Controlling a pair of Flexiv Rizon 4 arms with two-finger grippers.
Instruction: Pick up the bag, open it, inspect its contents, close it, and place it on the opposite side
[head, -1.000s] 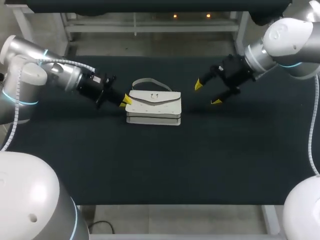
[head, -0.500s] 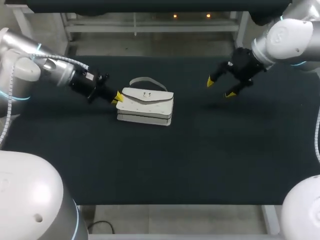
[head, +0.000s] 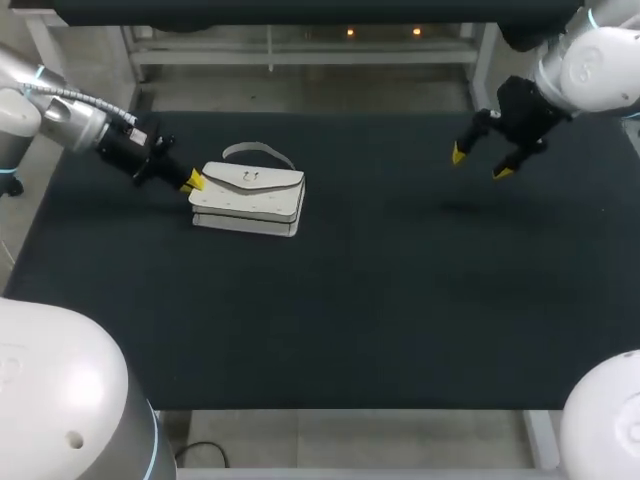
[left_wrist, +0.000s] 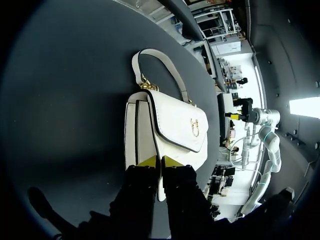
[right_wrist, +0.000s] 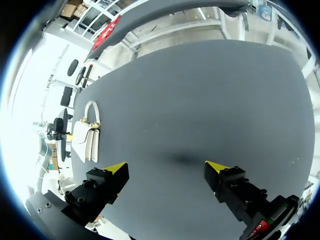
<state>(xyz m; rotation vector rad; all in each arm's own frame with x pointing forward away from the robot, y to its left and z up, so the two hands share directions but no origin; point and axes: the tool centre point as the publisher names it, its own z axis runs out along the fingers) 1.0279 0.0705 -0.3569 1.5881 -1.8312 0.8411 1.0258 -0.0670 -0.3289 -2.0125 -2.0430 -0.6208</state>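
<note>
clamping the white bag (head: 248, 197) by its end, your left claw (head: 190, 182) holds it on the left of the surface (head: 400, 300); its long axis runs on toward your right claw (head: 478, 163), fingers spread, well apart.

White bag (head: 250, 196) on black table (head: 400, 300)

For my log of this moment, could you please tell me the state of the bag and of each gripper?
bag: flap closed, resting on the table.
left gripper: shut on the bag's end.
right gripper: open, empty, over the table.
</note>
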